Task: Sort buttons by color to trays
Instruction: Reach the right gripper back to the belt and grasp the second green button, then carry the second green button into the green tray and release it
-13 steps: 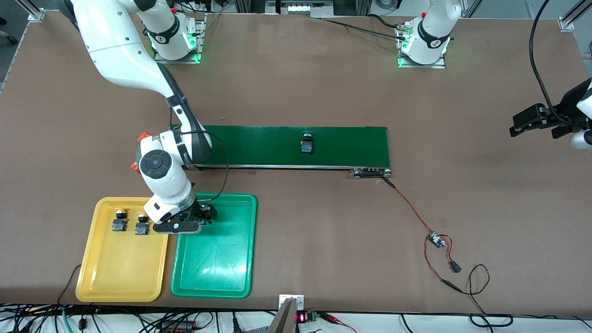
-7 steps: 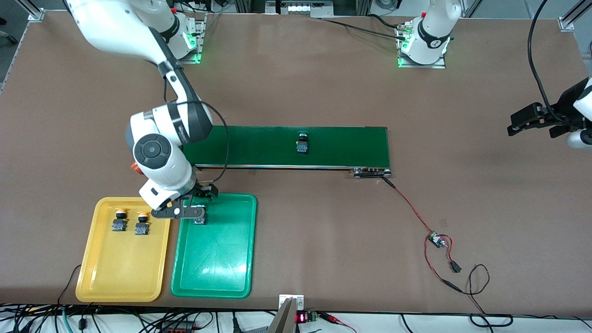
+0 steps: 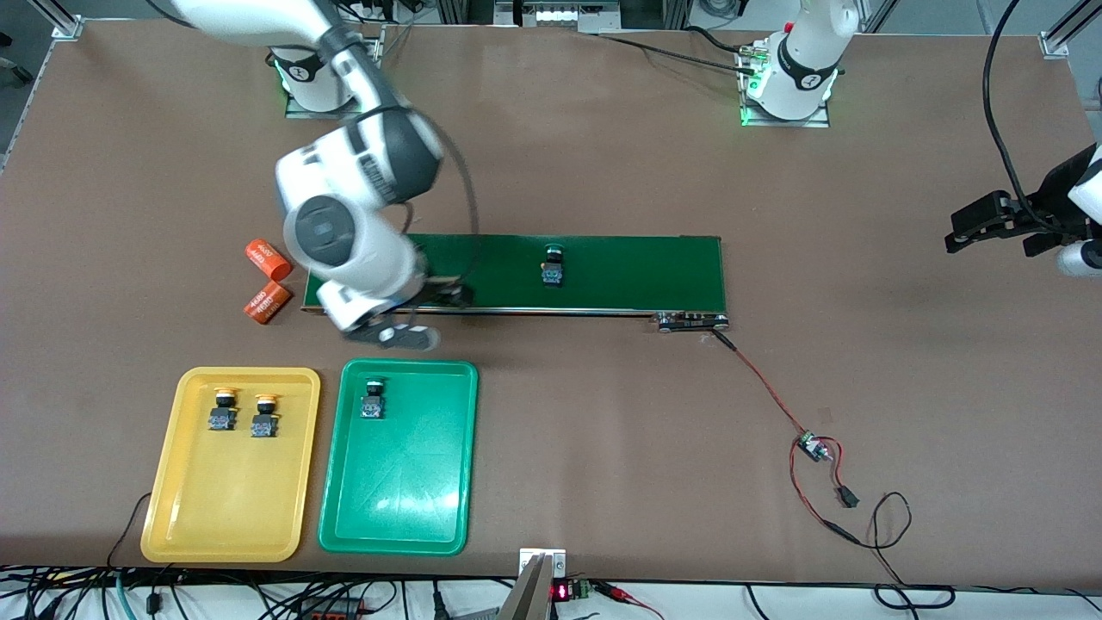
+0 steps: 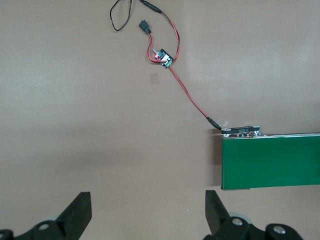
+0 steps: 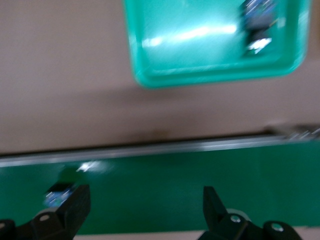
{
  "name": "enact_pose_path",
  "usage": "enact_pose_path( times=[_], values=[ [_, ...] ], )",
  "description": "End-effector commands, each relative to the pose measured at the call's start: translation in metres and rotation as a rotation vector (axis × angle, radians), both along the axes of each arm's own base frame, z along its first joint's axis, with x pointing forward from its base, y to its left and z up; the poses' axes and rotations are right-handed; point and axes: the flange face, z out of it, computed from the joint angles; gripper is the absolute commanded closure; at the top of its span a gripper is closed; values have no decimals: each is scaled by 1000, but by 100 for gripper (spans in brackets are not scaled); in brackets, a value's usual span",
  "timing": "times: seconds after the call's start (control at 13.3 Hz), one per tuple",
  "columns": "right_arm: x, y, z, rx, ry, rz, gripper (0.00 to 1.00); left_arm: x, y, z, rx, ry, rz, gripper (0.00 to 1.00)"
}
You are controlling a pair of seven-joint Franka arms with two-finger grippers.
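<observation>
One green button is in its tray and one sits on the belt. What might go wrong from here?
1. The green button on the belt may be off-centre between the open right end effector fingers at the grasp.
2. A drop near the green tray rim could leave it on the table.
</observation>
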Motion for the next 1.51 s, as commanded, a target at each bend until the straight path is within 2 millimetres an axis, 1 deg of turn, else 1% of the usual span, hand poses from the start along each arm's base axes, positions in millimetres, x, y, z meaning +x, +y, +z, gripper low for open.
enact_pose_path(
  times=[0.0,0.08,0.15,0.23,0.38,0.45,0.53,0.6,0.75,0.98,1.05,1.13,1.2,1.28,1.36,1.43],
  values=[
    [-22,38,-11,5,-4,4,0,-5,2,5,3,-7,-11,0],
    [-28,48,-21,-2,2,-5,0,-5,4,4,4,-3,-8,0],
    [-37,63,-29,-7,-2,-6,0,-5,5,4,3,-3,-5,0],
    [-39,70,-39,-6,-7,-25,0,-5,6,4,3,-4,-4,0],
    [-49,87,-54,0,-24,-23,0,-5,7,4,5,-6,-2,0],
    [-51,90,-64,-2,-27,-17,0,-4,7,4,5,-6,-2,0],
    [-54,96,-67,1,-37,-7,0,-4,7,4,5,-6,-2,0],
    [-62,100,-76,-13,-40,12,0,-4,6,4,3,-6,-4,0],
    [-67,100,-96,-43,-64,43,1,-4,10,5,4,-12,1,0],
    [-74,100,-111,-51,-64,56,5,-4,10,4,3,-7,1,0],
    [-76,101,-113,-54,-61,61,8,-4,11,3,4,-6,4,0],
    [-80,102,-116,-59,-58,75,16,-4,12,3,4,-6,5,0],
    [-80,100,-120,-70,-58,82,32,-4,13,3,4,-6,7,0],
    [-80,99,-123,-78,-60,88,42,-3,14,2,4,-6,9,0],
    [-80,98,-127,-85,-56,91,54,-2,14,1,4,-6,9,0],
    [-78,95,-126,-89,-55,91,63,-2,15,1,4,-6,10,0]
  ],
)
